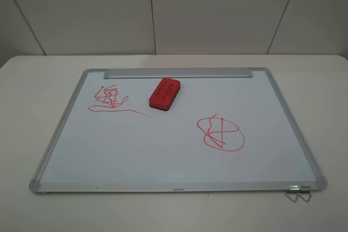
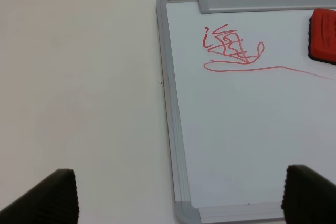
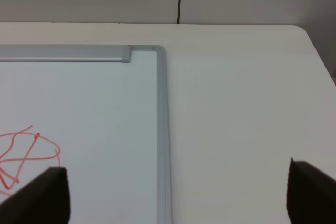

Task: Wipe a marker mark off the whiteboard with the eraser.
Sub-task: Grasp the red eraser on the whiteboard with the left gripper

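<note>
2 grippers checked, w/ nothing in either. Seeing left gripper [image 2: 181, 198] spreading its dark fingers [image 2: 52, 198] wide, w/ the near-left corner of the whiteboard [image 2: 252, 129] showing between them. Seeing right gripper [image 3: 176, 198] gaping the same way, w/ the board's right frame edge running between its fingers & bare table [image 3: 236, 103] beside it. Finding the eraser [image 1: 165, 93] lying on the board's far half, just below the tray bar [image 1: 178, 73], lettering side up, sitting askew to the frame. Spotting the marker mark [image 1: 111, 100] just left of it in the exterior cam, near the far-left corner, w/ its thin underline trailing toward the eraser's near end & stopping just short, prob. not touching. Also noting 1 round red loop [image 1: 220, 133] crossed by lines, sitting right of centre, apart from the eraser. Picking out a small wire clip [image 1: 298, 193] at the near-right corner, against the frame.
</note>
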